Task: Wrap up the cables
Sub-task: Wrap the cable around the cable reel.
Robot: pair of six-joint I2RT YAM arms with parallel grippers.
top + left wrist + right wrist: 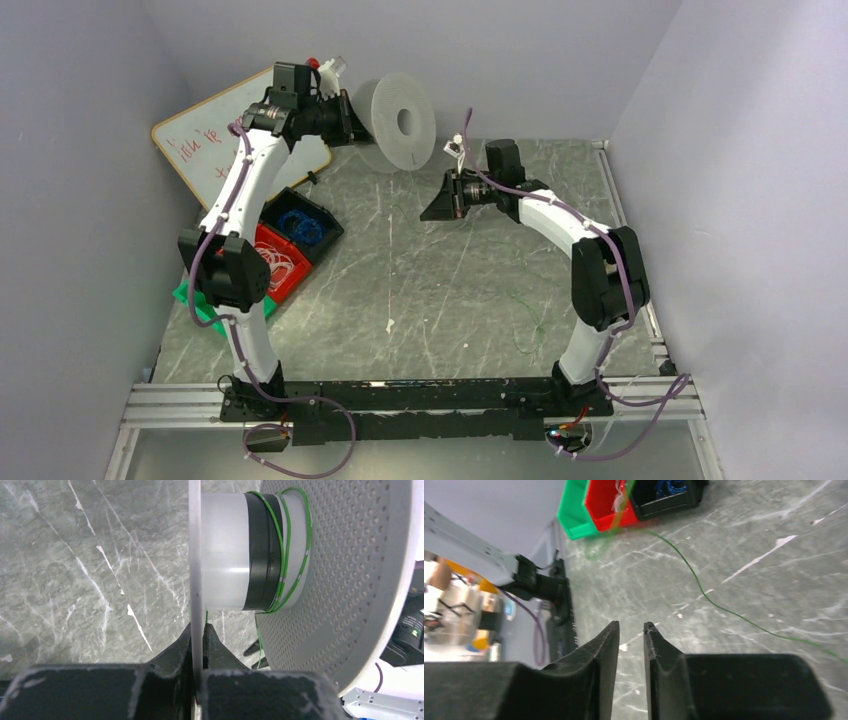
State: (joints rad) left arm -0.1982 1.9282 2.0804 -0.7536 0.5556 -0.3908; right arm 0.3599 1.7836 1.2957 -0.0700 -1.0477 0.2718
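Main risk: the couple of turns of green cable [281, 560] on the spool [222, 550] hub look loose and spaced apart. With nothing tensioning the tail, they could spring off or slide along the hub. Second risk: the left gripper [198, 630] is clamped only on the thin edge of one flange, so the spool could pivot or slip in that pinch if the cable gets tugged. Third: the cable is hair-fine and lies flat on the table [420, 290], so a pinch can easily miss it, and the slack could snag near the right arm's base. The right gripper [630, 627] has its jaws narrowly apart, with nothing visible between them. Cable position: one end is wound on the hub, held up at the far side, left of centre in the top view [385, 110]. The rest trails down in loose squiggles [533, 325] on the table near the right side, close to the right arm's base. From the right wrist, a strand [702, 594] curves across the table beyond the fingertips and clear of them. A blurred green streak near the top of that view may be more cable; can't tell.
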